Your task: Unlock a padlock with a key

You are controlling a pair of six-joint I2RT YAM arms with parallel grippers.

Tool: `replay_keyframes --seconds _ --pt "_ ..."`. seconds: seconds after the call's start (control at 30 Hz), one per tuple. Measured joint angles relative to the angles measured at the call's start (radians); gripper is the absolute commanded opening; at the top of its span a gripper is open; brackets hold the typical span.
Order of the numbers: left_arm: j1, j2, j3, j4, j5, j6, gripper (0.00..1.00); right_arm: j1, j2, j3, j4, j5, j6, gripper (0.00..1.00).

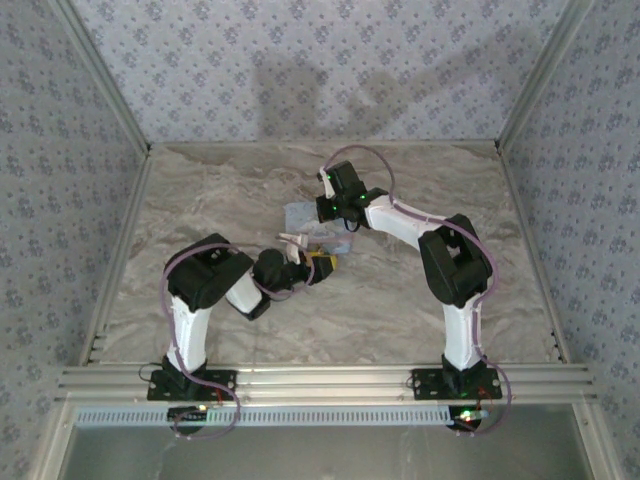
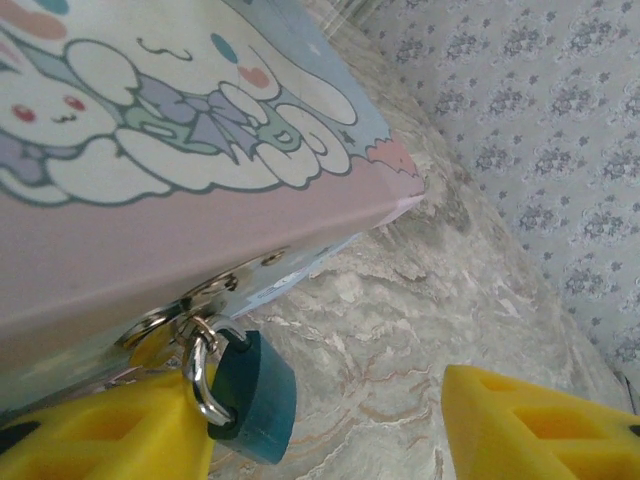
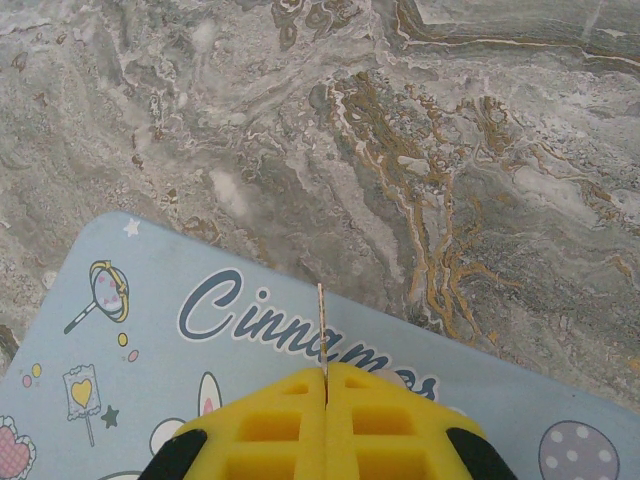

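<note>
Left gripper [image 2: 325, 405] gapes beside the padlock [image 2: 262, 400] at the tin's [image 2: 200, 230] edge; right gripper [image 3: 325, 375] pinches the key [image 3: 321, 325] above its lid.

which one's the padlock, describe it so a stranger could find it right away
On the marble table lies a light-blue tin with a white cartoon bunny lid. Off the clasp on its side hangs the padlock: tiny, dark teal-blue, silver shackle, far smaller than the tin.

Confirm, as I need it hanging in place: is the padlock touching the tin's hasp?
Touching. The left wrist view shows the shackle of the padlock looped through the hasp on the tin.
</note>
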Motion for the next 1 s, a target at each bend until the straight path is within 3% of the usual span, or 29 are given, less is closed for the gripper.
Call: replay_keyframes --seconds 0.17,0.43,0.57,0.63,1.0 --pt "0.0 0.003 0.009 -0.007 -0.003 -0.011 0.57 0.0 0.0 0.0 0.0 0.0 0.0 0.0" --pt "0.0 0.025 0.014 -0.006 -0.023 -0.026 0.35 0.002 -0.009 -0.013 0.004 0.0 0.0 0.0" --pt "0.0 0.031 0.015 -0.008 -0.026 -0.029 0.32 0.003 -0.01 -0.015 0.005 0.0 0.0 0.0" --pt "0.0 0.031 0.015 -0.011 -0.026 -0.032 0.25 0.003 -0.011 -0.019 0.008 0.0 0.0 0.0" --pt "0.006 0.016 0.015 -0.032 -0.001 -0.048 0.11 0.0 -0.028 -0.036 0.013 0.0 0.0 0.0"
